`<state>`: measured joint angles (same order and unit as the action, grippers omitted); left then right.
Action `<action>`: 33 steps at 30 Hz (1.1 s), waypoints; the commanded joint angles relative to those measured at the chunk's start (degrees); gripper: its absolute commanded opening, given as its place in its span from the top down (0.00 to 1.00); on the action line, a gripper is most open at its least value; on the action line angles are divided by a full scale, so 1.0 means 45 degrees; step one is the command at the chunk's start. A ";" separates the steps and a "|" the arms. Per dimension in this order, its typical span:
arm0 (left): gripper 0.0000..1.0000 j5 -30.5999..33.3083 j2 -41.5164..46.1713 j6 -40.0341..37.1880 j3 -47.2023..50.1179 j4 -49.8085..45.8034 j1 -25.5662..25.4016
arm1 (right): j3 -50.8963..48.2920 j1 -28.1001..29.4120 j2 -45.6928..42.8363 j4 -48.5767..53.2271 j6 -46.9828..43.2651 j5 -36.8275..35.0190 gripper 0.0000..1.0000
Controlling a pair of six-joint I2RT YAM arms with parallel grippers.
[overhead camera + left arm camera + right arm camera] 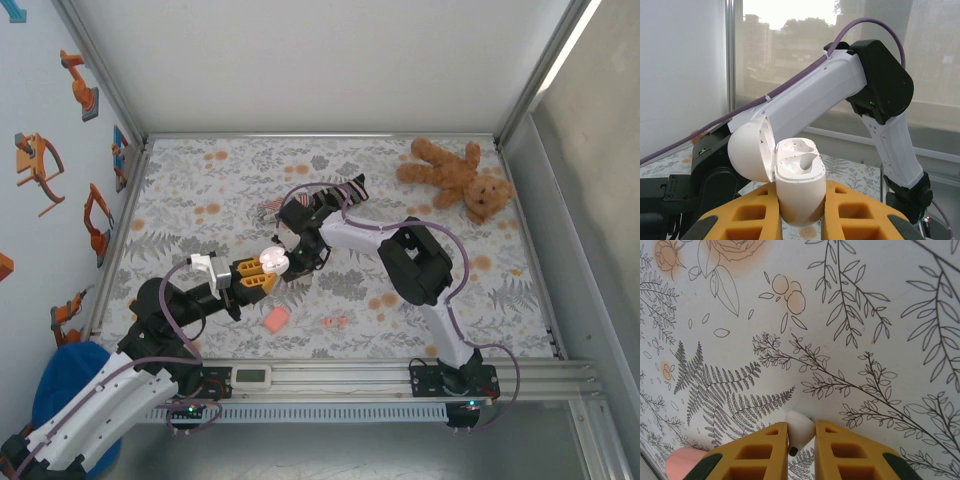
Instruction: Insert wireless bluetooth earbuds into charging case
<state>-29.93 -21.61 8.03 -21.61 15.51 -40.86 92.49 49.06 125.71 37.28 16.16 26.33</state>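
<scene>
The left gripper (800, 207) is clamped on a white case (799, 175), held upright above the floral table (200, 190) with its lid (752, 150) swung open and both sockets showing. Just beside it, the right gripper (801, 430) points down at the cloth, its fingers nearly closed and pinching a small white bud (799, 425). Two coral buds (335, 322) lie on the table near a salmon case (275, 319), with a teddy (455, 175) well apart at the far right.
</scene>
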 commanded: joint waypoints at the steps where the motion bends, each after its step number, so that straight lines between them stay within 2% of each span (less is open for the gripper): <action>1: 0.89 0.0031 0.0107 -0.0242 -0.0179 0.0110 -0.0029 | -0.0110 0.0135 -0.0316 0.0348 -0.0204 -0.0069 0.83; 11: 0.89 0.0128 0.0279 -0.0242 -0.0191 -0.0138 -0.0031 | -0.0634 0.0121 -0.1240 -0.0149 -0.0218 -0.0124 0.84; 17: 0.89 0.0164 0.0385 -0.0171 -0.0142 -0.0233 -0.0026 | -0.1186 0.0099 -0.2502 -0.0334 -0.0346 -0.0725 0.84; 24: 0.89 0.0204 0.0347 -0.0066 -0.0029 -0.0025 -0.0025 | -0.2263 0.0017 -0.5095 -0.0567 -0.0493 -0.2469 0.84; 33: 0.89 0.0190 -0.0245 0.0168 0.0156 0.0724 -0.0031 | -0.3274 -0.0050 -0.8761 -0.0902 -0.1050 -0.2986 0.84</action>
<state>-29.30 -21.93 8.19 -21.47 15.59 -40.86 78.89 49.12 90.50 34.04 13.43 14.70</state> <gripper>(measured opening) 0.193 0.164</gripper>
